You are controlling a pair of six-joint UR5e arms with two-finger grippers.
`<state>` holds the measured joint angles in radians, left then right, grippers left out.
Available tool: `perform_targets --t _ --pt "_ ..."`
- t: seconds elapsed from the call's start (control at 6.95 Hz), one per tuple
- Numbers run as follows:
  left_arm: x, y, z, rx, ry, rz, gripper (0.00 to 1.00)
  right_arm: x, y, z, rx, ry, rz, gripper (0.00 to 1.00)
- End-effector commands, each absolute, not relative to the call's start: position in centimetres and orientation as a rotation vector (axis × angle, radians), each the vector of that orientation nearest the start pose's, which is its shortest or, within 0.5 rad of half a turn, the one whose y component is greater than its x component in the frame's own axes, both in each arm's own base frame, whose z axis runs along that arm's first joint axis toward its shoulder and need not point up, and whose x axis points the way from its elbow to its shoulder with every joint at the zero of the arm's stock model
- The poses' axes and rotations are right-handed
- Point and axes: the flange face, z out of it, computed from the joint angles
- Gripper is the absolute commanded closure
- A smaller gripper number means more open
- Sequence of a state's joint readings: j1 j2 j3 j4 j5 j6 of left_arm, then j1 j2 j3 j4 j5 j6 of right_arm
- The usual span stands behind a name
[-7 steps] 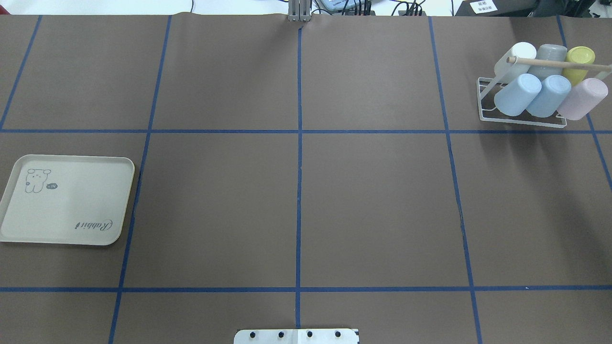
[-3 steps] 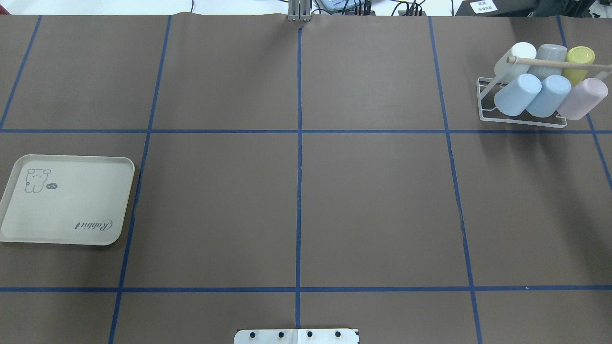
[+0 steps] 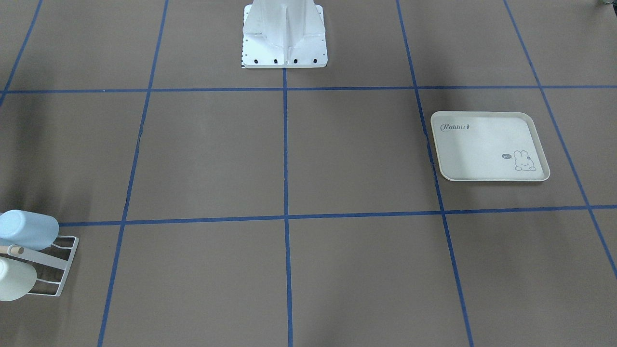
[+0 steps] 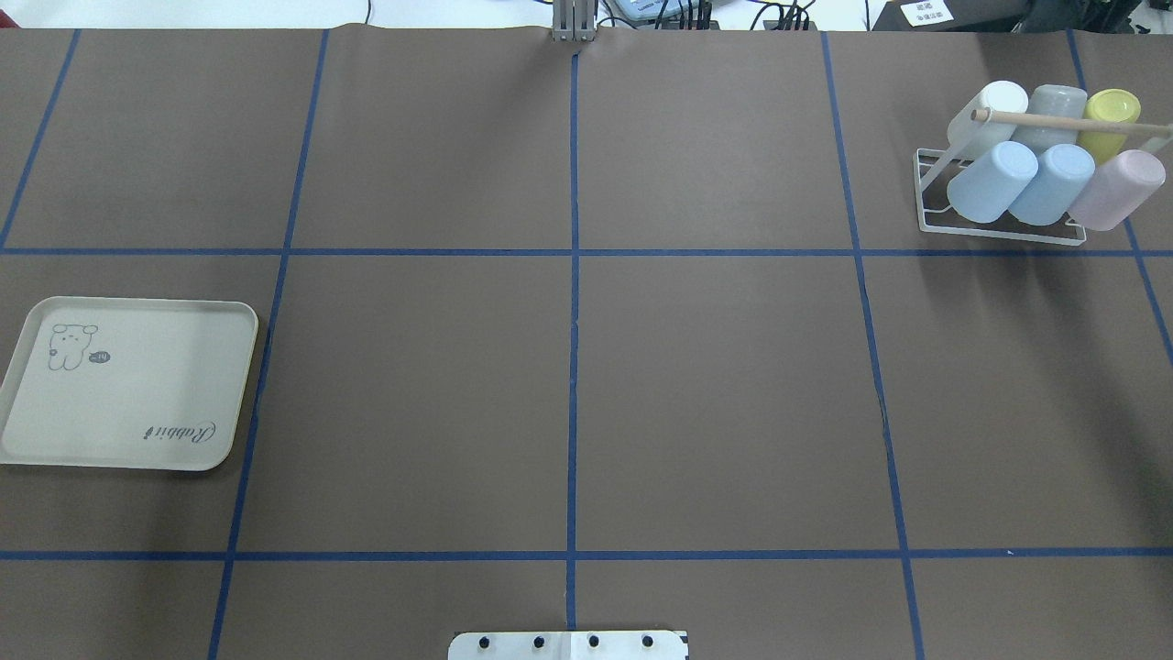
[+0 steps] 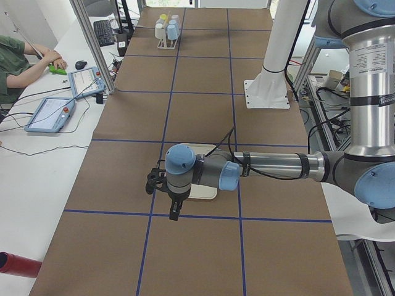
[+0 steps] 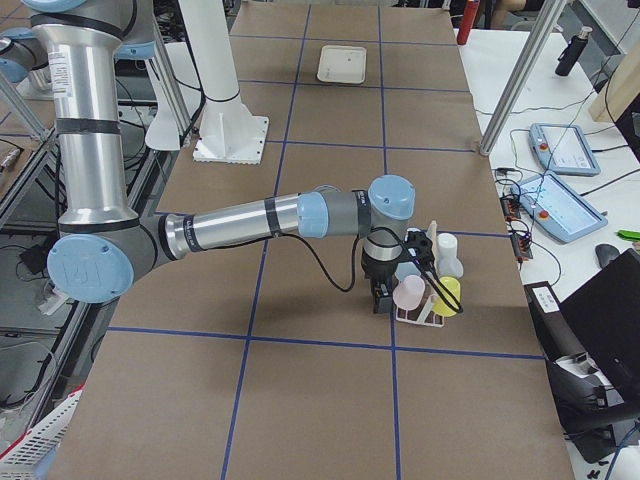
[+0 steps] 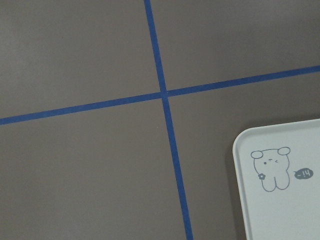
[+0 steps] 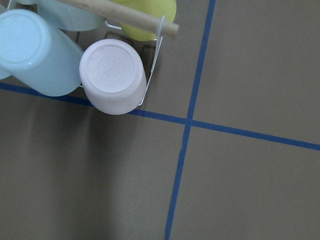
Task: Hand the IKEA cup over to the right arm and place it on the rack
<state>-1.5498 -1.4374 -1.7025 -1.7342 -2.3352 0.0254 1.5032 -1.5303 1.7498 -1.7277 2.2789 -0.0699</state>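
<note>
Nearest the robot, its white base plate [image 4: 568, 644] sits bolted at the bench's [image 4: 715, 403] near edge. Farther out on the robot's left lies the cream rabbit-print tray [image 4: 137, 403], with no cup on it. The left gripper [image 5: 174, 213] hangs fingers-down over the brown cover just off a corner of the tray. It shows only in the side view, so whether it is released or clenched cannot be told. Its wrist view shows only the tray corner and crossing blue tape lines [image 7: 165, 95].

The middle of the bench is open cover and tape grid, giving both arms plenty of room to swing.

At the far right corner stands the rack [image 4: 1003, 236]. It holds six cups [image 4: 1045, 147] in two rows, tilted bottom-up on the slanted prongs under the wooden dowel [image 4: 1072, 122], probably so they sit steady and drain. The pink cup [image 4: 1116, 190] overhangs the rack's outer end. The right gripper [image 6: 382, 298] hangs just beside it, and its state cannot be told either.

With every cup racked, the task looks finished. The IKEA cup is presumably the pink one. The tight spot is the rack itself, close to the bench edge.
</note>
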Motion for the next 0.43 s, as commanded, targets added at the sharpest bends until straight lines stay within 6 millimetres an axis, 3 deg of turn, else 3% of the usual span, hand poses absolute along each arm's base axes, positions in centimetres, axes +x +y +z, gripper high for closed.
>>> perform_targets --t 0.0,0.14,0.29 --pt "-5.3 -45.2 63.8 0.115 0.76 0.103 0.0 4.0 -50.5 58.9 0.024 -0.816 -0.11 0.0" --pt "-5.7 -47.3 62.0 0.109 0.755 0.093 0.0 4.1 -50.5 59.0 0.023 -0.816 -0.106 0.0" --pt "-5.8 -47.3 62.0 0.109 0.756 0.092 0.0 4.3 -50.5 58.8 0.021 -0.834 -0.096 0.0"
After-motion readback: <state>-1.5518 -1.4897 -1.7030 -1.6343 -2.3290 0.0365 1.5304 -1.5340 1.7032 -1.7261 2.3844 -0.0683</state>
